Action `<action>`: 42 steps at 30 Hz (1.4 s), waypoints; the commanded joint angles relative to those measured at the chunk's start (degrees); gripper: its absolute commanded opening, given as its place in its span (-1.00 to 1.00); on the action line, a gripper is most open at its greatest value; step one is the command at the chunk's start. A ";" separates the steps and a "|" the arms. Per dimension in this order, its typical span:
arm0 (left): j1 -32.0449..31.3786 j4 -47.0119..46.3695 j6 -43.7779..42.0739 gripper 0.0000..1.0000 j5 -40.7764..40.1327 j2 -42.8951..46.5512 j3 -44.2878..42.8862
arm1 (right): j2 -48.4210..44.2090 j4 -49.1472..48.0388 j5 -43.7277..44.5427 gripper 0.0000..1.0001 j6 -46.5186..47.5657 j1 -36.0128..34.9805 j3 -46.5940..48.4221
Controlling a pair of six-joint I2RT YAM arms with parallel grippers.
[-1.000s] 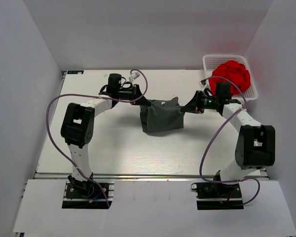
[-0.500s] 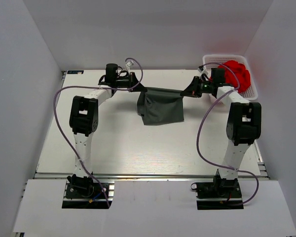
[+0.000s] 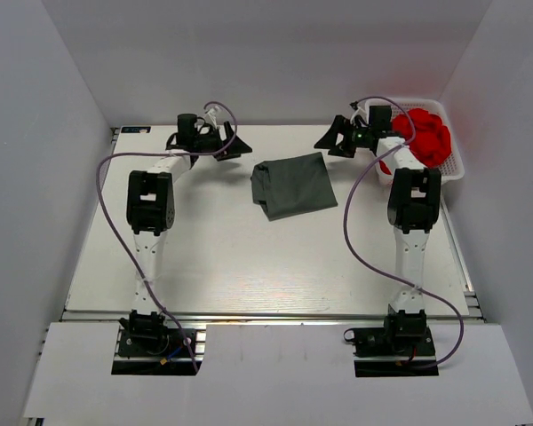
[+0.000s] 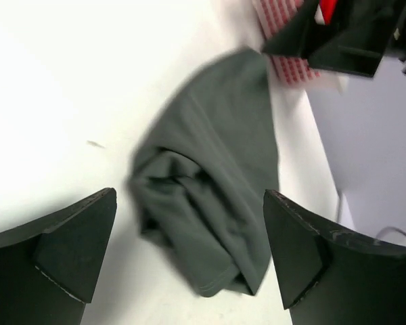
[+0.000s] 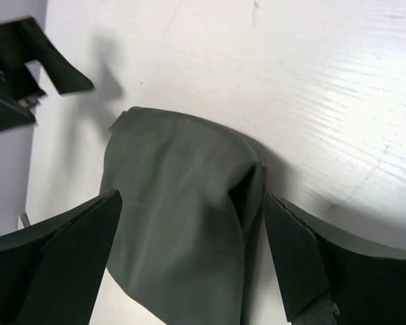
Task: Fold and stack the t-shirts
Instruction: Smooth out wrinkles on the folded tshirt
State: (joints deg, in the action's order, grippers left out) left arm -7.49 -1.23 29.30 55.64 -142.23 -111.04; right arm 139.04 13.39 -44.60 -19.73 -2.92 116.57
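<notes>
Top external view shows the charcoal t-shirt (image 3: pixel 293 185) lying bunched on the tabletop (image 3: pixel 213 253) between my left hand (image 3: pixel 238 146) and right hand (image 3: pixel 326 144), both wide open and empty, so I should grasp its corners evenly.

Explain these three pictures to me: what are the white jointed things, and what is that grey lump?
The white jointed things are two robot arms bolted to the near edge of a table. The big picture looks down from above and behind them. The other two come from a small camera on each wrist, so the black wedges at their edges are that arm's own fingers. The left hand and the right hand are both open and hold nothing. Between them a dark grey t-shirt lies loosely folded on the table. At the far right corner a white basket holds something red.
</notes>
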 commanded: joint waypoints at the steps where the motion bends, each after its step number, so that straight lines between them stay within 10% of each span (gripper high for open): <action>1: 0.20 4.91 -5.38 0.99 -5.69 5.11 -1.47 | -3.50 5.07 3.28 0.81 3.28 -0.68 2.62; 6: -3.93 16.07 -18.65 0.99 -18.00 11.97 4.95 | -16.07 4.80 16.36 0.81 7.50 -2.44 -13.72; 18: -12.11 19.52 -17.97 0.90 -31.97 12.07 7.60 | -31.90 3.31 26.75 0.81 6.02 -4.47 -37.02; 35: -14.57 21.80 -15.07 -0.52 -34.45 10.93 12.95 | -39.81 1.47 26.32 0.81 6.28 -4.03 -45.64; 42: -14.57 16.72 -9.97 -0.18 -30.77 13.47 15.59 | -41.74 0.06 26.14 0.81 6.02 -3.85 -47.84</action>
State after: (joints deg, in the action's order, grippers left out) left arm -21.58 16.12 16.10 22.46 -132.20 -98.87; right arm 100.53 16.12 -17.76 -13.67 -7.14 69.43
